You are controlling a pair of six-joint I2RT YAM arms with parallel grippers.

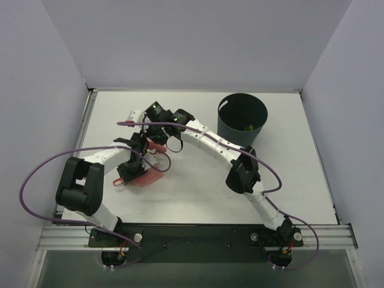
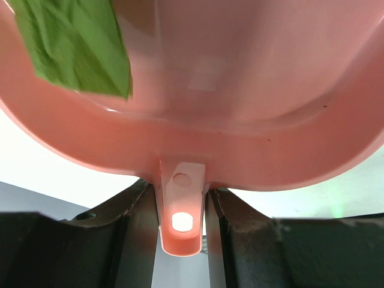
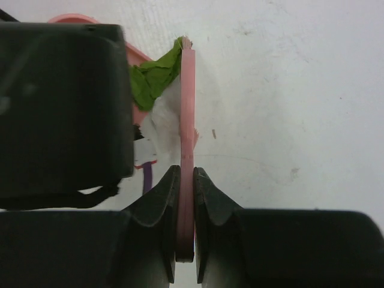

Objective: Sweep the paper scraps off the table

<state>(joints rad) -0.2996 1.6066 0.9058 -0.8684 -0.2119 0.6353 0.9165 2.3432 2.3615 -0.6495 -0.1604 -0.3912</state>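
Note:
My left gripper (image 1: 134,159) (image 2: 183,223) is shut on the handle tab of the pink dustpan (image 1: 145,178) (image 2: 240,90), which is at the table's (image 1: 198,195) left middle. A green paper scrap (image 2: 78,48) lies inside the pan. My right gripper (image 1: 161,139) (image 3: 185,204) is shut on the pink brush (image 1: 157,146) (image 3: 187,108), seen edge-on, right beside the pan. In the right wrist view a green scrap (image 3: 153,78) and part of my left gripper's white (image 3: 163,123) camera mount show at the brush's left against the pan's rim (image 3: 141,111). Other scraps are hidden.
A dark round bin (image 1: 242,117) stands at the back right of the table with a green scrap (image 1: 247,128) inside. Grey walls enclose the table on three sides. Purple cables loop off both arms.

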